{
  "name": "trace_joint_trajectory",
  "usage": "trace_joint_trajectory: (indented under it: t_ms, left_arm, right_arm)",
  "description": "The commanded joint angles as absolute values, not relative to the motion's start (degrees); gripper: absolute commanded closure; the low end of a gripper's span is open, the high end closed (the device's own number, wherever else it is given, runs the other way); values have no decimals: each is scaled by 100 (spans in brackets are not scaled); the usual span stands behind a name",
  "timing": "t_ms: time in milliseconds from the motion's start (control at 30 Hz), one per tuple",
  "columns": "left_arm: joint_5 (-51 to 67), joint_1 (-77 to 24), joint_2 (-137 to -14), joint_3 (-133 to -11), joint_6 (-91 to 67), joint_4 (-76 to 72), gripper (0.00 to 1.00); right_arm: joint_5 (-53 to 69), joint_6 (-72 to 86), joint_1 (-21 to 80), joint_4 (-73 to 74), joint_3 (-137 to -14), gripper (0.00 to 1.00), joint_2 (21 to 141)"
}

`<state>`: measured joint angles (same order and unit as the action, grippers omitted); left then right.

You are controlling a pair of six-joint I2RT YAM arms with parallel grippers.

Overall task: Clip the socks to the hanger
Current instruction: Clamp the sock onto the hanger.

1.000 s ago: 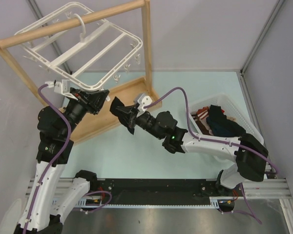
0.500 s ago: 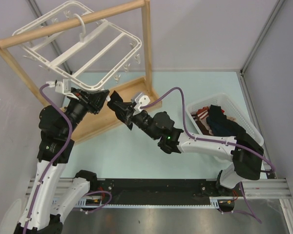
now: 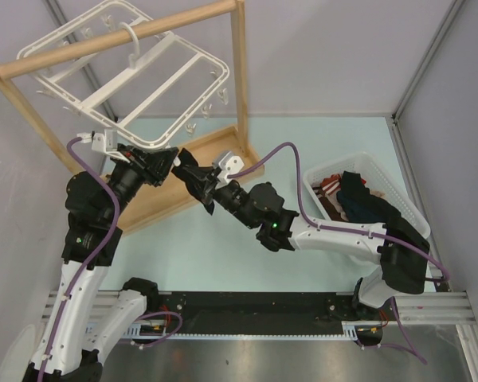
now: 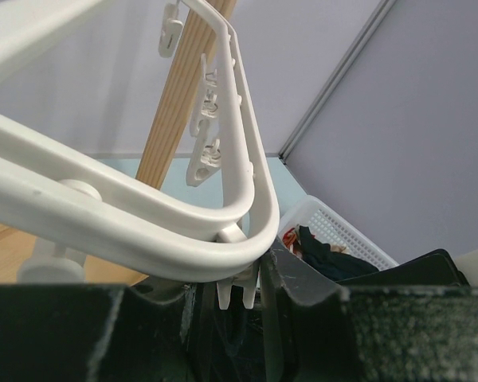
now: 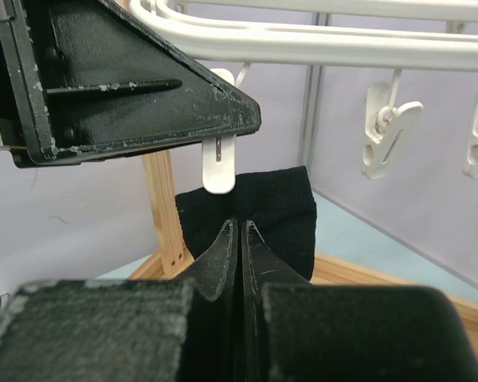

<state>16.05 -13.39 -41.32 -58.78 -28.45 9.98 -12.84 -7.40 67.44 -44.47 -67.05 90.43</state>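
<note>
The white hanger (image 3: pixel 225 72) hangs tilted from the wooden stand. My left gripper (image 3: pixel 166 161) is at its near corner, shut on a small dangling clip (image 4: pixel 233 290) that sits between its fingers under the hanger rim (image 4: pixel 143 231). My right gripper (image 3: pixel 207 189) is shut on a black sock (image 3: pixel 193 179) and holds it up next to the left gripper. In the right wrist view the sock (image 5: pixel 279 211) stands just behind and below the clip's lower end (image 5: pixel 220 171), with my right gripper (image 5: pixel 239 227) under it. Whether sock and clip touch I cannot tell.
The tall wooden stand (image 3: pixel 239 87) has its base board on the table behind both grippers. A white basket (image 3: pixel 327 169) at the right holds more dark socks (image 3: pixel 358 199) and reddish-brown garments. Other clips (image 5: pixel 390 135) hang from the hanger's rim.
My right gripper has moved left and slightly up with the sock, closing on the left gripper and its clip. The left gripper has stayed at the hanger's corner.
</note>
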Motion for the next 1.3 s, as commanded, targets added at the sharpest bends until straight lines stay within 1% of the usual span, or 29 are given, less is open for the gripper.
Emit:
trace_joint_trajectory:
  t_ms: [0,533,567,633,700,733,800,833,867,900,933,967,1000,1033,1067,1133,1167,1233,1267]
  left_arm:
    - [1784,-1415,-4148,-5775,-2786,1231,100]
    - [1819,-1441,-4131,-5792,-2892,1187,100]
    - [1828,-1433,-4140,-5801,-2900,1187,97]
    - [1837,-1441,-4113,-5801,-2909,1178,86]
    - [1819,-1441,-4096,-5810,-2909,1195,79]
    - [1811,-1441,-4096,-5810,-2909,1204,69]
    - [1793,-1441,-4087,-5810,-2892,1230,60]
    - [1776,-1441,-4096,-5810,-2892,1230,52]
    - [1775,-1450,-4096,-5810,-2883,1239,48]
    - [1775,-1441,-4096,-5818,-2883,1239,46]
    - [1758,-1441,-4087,-5818,-2883,1248,41]
    - [1758,-1441,-4078,-5836,-2874,1257,39]
    - [1740,-1441,-4087,-5836,-2865,1257,38]
    - [1714,-1441,-4078,-5853,-2857,1292,34]
    - [1696,-1441,-4069,-5888,-2839,1309,33]
    - [1653,-1450,-4069,-5924,-2813,1371,26]
    - [1600,-1450,-4043,-5985,-2769,1432,25]
    - [1503,-1441,-4017,-6081,-2699,1538,21]
    - [1399,-1441,-4008,-6204,-2629,1703,20]
  right_arm:
    - [-1345,-800,6803,-4746,-7022,100,9035]
    - [-1292,-809,6891,-4693,-7268,100,9193]
    - [-1292,-809,6891,-4693,-7277,100,9202]
    - [-1301,-800,6899,-4702,-7286,100,9220]
    - [-1309,-791,6908,-4720,-7295,100,9229]
    - [-1318,-791,6900,-4737,-7295,100,9220]
    - [-1327,-800,6900,-4764,-7304,100,9211]
    - [-1327,-800,6908,-4790,-7304,100,9220]
    - [-1318,-800,6900,-4799,-7312,100,9220]
    - [-1318,-809,6899,-4799,-7312,98,9220]
    - [-1336,-809,6908,-4808,-7321,97,9220]
    - [-1336,-817,6900,-4808,-7321,95,9220]
    - [-1336,-817,6899,-4816,-7330,93,9228]
    - [-1327,-835,6899,-4825,-7330,89,9237]
    - [-1327,-835,6908,-4834,-7339,81,9237]
    - [-1318,-852,6900,-4825,-7339,69,9229]
    - [-1327,-870,6891,-4816,-7339,61,9220]
    - [-1380,-879,6882,-4711,-7339,55,9185]
    - [-1380,-879,6882,-4650,-7339,49,9150]
